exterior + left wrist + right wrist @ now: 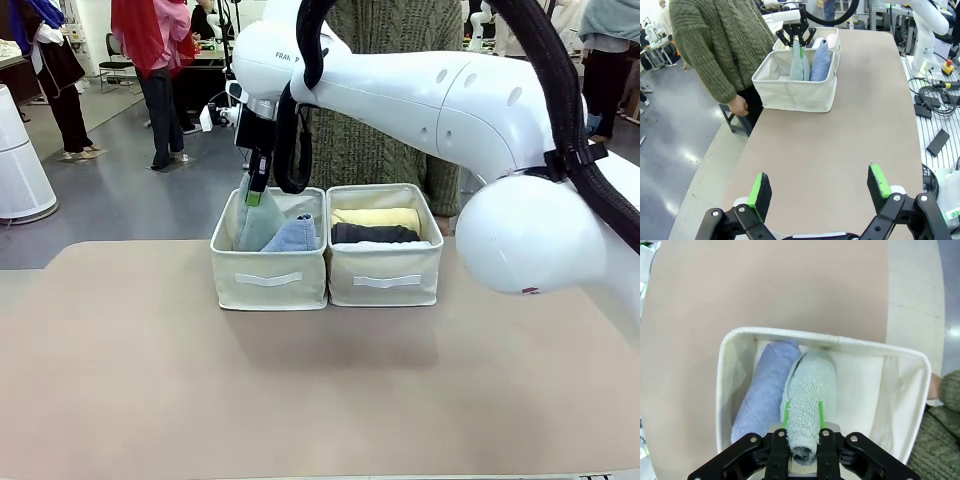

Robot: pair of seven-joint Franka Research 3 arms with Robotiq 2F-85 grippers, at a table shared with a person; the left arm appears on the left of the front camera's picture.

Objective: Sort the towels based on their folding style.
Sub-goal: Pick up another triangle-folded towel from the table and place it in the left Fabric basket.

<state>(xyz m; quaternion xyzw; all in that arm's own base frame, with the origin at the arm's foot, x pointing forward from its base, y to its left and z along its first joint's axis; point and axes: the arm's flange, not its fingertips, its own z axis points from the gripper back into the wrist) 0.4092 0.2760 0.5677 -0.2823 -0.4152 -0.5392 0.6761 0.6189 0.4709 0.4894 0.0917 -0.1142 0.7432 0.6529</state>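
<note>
Where the right gripper (803,432) pinches, a fuzzy cone towel (807,405) — pale grey-blue.

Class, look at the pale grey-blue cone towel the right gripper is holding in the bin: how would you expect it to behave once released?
The pale grey-blue cone towel is soft terry pinched by the right gripper, so it probably dents rather than resists. Standing tall and narrow, it may tip, though the lavender-blue towel and bin wall beside it should likely prop it.
</note>
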